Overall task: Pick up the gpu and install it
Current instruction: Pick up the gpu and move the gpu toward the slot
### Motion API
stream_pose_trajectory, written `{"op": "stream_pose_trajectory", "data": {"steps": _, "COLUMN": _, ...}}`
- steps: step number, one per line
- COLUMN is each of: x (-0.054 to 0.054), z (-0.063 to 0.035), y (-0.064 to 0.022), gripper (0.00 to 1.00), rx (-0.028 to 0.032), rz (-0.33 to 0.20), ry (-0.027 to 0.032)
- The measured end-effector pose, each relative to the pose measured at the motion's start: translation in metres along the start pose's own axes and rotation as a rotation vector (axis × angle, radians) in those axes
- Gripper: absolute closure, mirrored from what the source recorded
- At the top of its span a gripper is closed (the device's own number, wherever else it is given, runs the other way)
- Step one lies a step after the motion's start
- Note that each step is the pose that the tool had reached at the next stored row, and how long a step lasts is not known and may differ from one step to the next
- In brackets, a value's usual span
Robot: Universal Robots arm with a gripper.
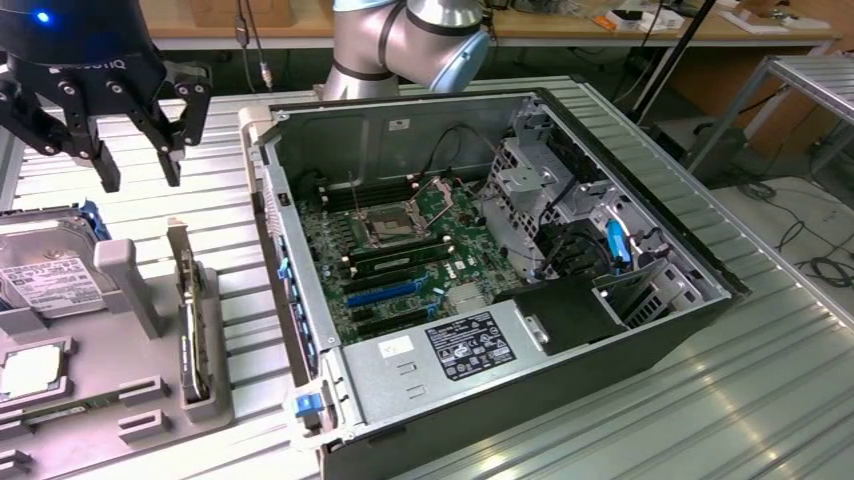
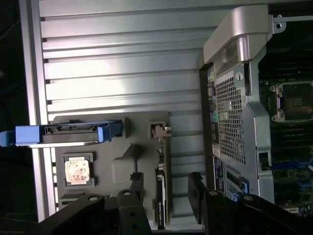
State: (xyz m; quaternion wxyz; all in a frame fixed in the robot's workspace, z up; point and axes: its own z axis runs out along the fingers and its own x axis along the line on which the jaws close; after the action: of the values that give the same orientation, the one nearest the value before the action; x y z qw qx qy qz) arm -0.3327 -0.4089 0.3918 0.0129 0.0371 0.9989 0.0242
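The gpu, thin and flat, stands edgewise in a grey tray.

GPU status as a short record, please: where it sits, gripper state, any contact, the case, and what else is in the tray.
gpu: stands on edge in a slot of the grey tray; not in the case
gripper: open, hanging above the tray
contact: none; fingers are apart from the gpu
computer case: side open, motherboard exposed, on the exterior view's right of the tray
also in tray: hard drive, cpu
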Motion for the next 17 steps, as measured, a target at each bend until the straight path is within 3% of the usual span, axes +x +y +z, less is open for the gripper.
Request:
{"op": "stream_pose_trajectory", "data": {"steps": 8, "x": 0.0, "z": 0.0003, "y": -0.0027, "gripper": 0.5, "rx": -0.0001, "rz": 0.0, "ry": 0.0003}}
{"op": "stream_pose_trajectory", "data": {"steps": 17, "x": -0.003, "z": 0.0004, "y": -0.0165, "gripper": 0.5, "rx": 0.0, "rz": 0.0, "ry": 0.0004}}
